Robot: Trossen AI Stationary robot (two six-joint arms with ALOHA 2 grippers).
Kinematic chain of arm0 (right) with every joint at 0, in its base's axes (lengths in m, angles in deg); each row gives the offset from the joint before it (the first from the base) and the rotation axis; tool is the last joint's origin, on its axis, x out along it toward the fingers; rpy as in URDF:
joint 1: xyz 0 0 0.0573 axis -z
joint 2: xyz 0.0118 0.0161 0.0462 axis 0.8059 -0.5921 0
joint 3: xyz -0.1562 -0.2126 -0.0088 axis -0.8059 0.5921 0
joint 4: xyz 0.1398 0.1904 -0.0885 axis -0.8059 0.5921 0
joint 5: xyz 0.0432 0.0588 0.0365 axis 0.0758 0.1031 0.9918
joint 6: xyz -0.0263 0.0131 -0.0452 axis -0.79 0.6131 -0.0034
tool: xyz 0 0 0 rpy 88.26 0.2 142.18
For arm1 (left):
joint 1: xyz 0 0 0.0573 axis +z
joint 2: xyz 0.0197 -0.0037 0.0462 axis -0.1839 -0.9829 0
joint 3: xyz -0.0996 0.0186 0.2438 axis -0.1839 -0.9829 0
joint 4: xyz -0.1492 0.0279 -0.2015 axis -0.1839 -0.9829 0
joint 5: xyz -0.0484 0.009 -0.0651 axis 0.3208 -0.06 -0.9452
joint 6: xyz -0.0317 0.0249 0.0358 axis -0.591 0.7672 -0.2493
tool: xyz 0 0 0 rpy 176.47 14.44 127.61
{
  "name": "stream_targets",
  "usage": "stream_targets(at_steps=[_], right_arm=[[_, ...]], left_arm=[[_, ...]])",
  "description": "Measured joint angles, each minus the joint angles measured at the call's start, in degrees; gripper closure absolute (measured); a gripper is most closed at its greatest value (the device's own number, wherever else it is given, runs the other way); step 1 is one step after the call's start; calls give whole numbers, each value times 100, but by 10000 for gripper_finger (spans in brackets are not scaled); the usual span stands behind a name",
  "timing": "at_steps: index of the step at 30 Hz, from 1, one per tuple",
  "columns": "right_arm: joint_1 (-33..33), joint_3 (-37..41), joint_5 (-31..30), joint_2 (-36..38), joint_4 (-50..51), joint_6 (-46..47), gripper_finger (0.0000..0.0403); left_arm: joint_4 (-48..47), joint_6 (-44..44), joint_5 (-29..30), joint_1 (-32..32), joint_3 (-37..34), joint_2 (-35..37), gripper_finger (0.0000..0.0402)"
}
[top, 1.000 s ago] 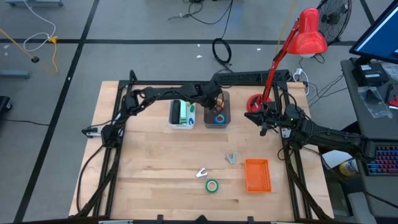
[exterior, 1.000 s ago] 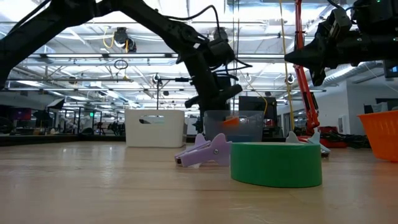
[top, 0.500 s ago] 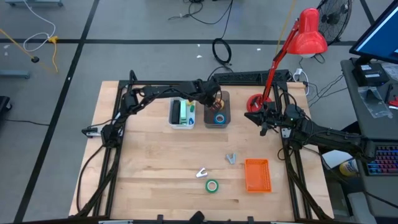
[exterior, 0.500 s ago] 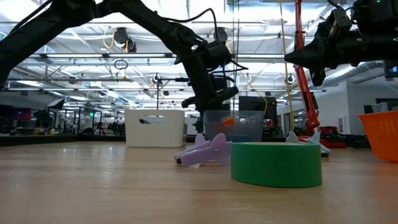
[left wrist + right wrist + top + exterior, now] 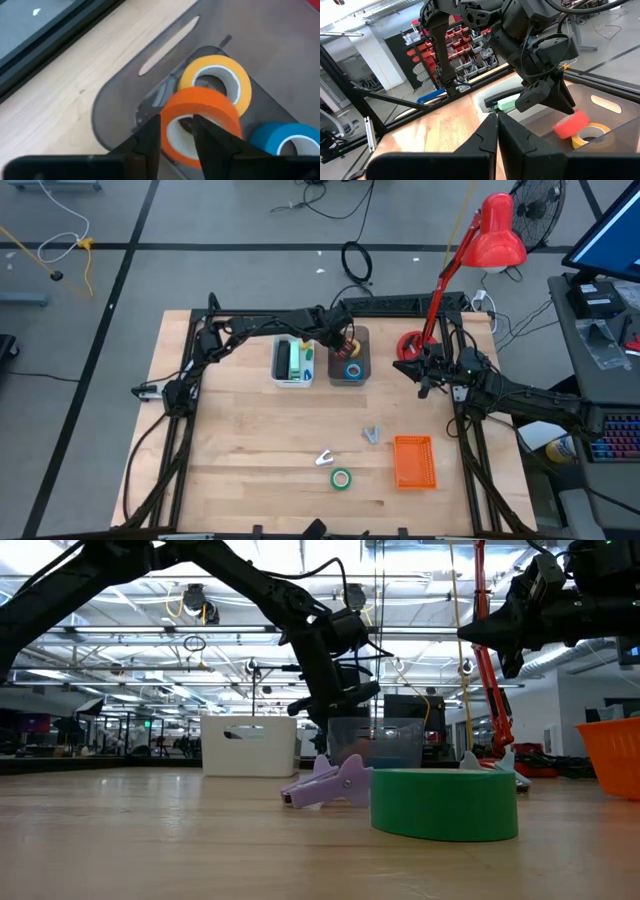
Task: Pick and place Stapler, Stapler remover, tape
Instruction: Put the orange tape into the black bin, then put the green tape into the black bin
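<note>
My left gripper (image 5: 346, 346) hovers open over the grey bin (image 5: 349, 376) at the table's far side. The orange tape roll (image 5: 200, 122) lies tilted in that bin, leaning on the yellow roll (image 5: 220, 75), with the blue roll (image 5: 285, 145) beside them. The green roll (image 5: 342, 478) lies flat on the table near the near edge, next to a purple staple remover (image 5: 324, 458). A grey remover (image 5: 371, 435) lies farther in. My right gripper (image 5: 497, 125) is shut and raised by the red lamp's base (image 5: 410, 345). My left gripper comes from above with its fingertips (image 5: 150, 140) right at the orange roll's upper rim (image 5: 172, 112). I cannot tell whether they touch it. The roll rests tilted against the yellow roll inside the grey bin.
A white bin (image 5: 292, 363) with green things in it stands left of the grey bin. An orange mesh basket (image 5: 413, 461) sits at the table's right near side. The red lamp (image 5: 495, 230) rises over the far right corner. Bare wood covers the table's left half.
My left gripper has moved slightly sideways, staying at about the same height. The orange roll, seen through the grey bin's wall in the low view a second ago, has sunk out of sight there.
</note>
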Motion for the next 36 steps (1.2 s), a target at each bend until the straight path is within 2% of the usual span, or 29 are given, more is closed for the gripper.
stream_targets(at_steps=[9, 18, 22, 27, 36], right_arm=[[-1, 0, 2, 0, 0, -2, 399], [0, 0, 22, 2, -17, -2, 399], [0, 0, 24, 2, -50, -2, 399], [-1, 0, 24, 2, -48, -3, 399], [-1, 0, 25, 2, -44, -4, 399]], left_arm=[[-32, -49, -101, 1, -9, 92, 232], [-266, -5, -318, -169, -9, 931, 241], [-842, 80, -671, -692, 0, 1289, 246], [-1497, 325, -710, -1632, 0, 1352, 248], [-1463, 1336, -672, -2980, -2, 1314, 247]])
